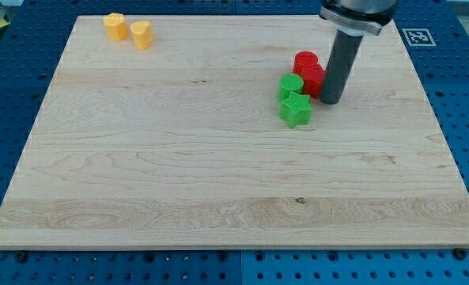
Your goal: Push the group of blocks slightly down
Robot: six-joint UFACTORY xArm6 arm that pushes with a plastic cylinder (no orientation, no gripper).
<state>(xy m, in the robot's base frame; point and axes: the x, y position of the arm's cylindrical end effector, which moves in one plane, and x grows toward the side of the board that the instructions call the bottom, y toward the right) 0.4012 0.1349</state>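
A group of blocks sits at the view's upper right of the wooden board [218, 174]: a red cylinder [304, 62], a second red block [311, 79] just below it, a green cylinder [290, 85] to their left, and a green star-shaped block [296, 110] lowest. They touch one another. My tip [331, 101] stands right beside the group on its right, against the lower red block and to the upper right of the green star. The rod hides part of the red blocks' right side.
Two yellow blocks, one [115, 26] left of the other [141, 35], lie near the board's top left corner. A fiducial marker [418, 36] sits on the blue pegboard off the board's top right corner.
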